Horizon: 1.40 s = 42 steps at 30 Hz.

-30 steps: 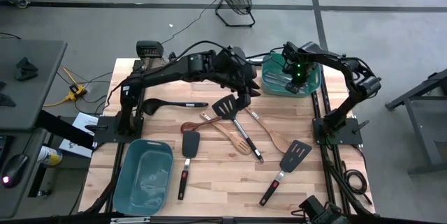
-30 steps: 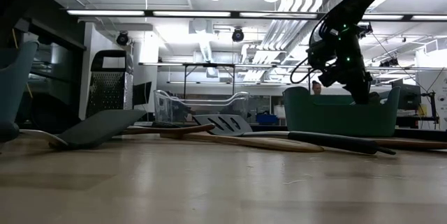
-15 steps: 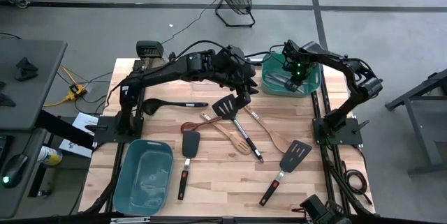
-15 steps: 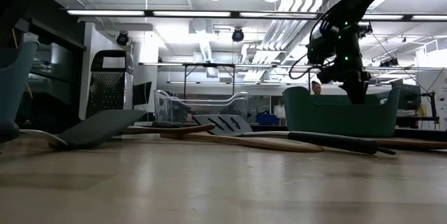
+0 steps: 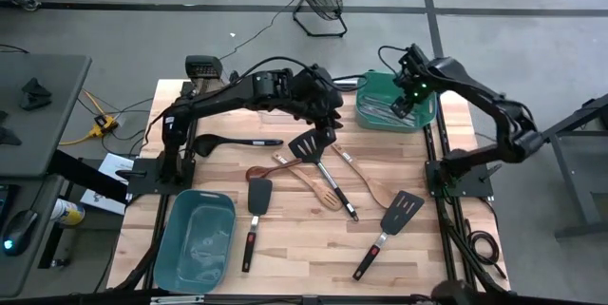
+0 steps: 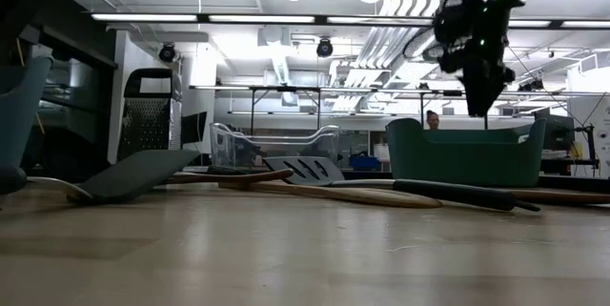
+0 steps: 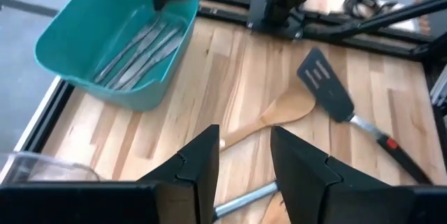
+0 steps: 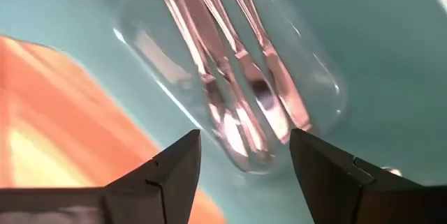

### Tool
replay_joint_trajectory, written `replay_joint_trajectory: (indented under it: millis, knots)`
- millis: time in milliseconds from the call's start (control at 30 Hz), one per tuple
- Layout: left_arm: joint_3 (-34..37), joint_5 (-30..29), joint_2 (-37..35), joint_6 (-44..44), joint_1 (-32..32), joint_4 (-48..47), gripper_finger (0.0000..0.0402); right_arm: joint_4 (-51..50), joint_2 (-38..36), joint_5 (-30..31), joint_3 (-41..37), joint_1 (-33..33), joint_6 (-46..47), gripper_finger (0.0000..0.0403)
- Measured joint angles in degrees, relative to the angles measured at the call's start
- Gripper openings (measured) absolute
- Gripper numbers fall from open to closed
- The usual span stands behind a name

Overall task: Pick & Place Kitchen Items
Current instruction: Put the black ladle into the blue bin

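Hovering over green tub [image 5: 372, 115]: right gripper [image 8: 241, 172], fingers spread, empty; likely just above silvery metal pieces [image 8: 237, 91] lying in tub bottom. Left gripper [image 7: 244, 165] parted, empty, above metal handle of slotted turner [image 5: 306, 145] mid-table, high and tilted, not lined up for grasp. Wooden spoon [image 7: 283, 111], black turner [image 7: 325, 84] loose on table [image 5: 294, 248]. Turner handle mostly hidden behind left fingers in left wrist view; tub contents unseen from low view.

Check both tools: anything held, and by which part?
Nothing held. Right tool is open and empty above the silvery pieces in the green tub; left tool is open over the table.
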<state>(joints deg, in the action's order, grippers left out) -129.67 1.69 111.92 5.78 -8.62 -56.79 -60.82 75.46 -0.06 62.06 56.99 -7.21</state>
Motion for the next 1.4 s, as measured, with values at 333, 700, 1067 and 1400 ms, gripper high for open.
replay_joint_trajectory:
  millis: [333, 700, 1067, 1400]
  knots:
    - [0.07, 0.03, -2.03, 0.55, 0.06, 0.58, 0.0127, -0.28, -10.29, -9.54, 0.00, 0.00, 3.16, 0.0208]
    - [5.06, -2.53, -3.26, 2.35, 3.04, 11.27, 0.0127, -0.30, -14.74, -10.79, 0.00, 0.00, 2.94, 0.0208]
    - [34.74, -7.16, -16.17, 9.95, 4.52, 36.53, 0.0127, -0.39, -14.97, -12.40, 0.02, 0.00, 0.90, 0.0208]
    - [51.62, -18.11, -29.98, 15.78, 4.52, 35.23, 0.0127, -0.19, -14.95, -12.38, 0.02, -0.70, 0.09, 0.0208]
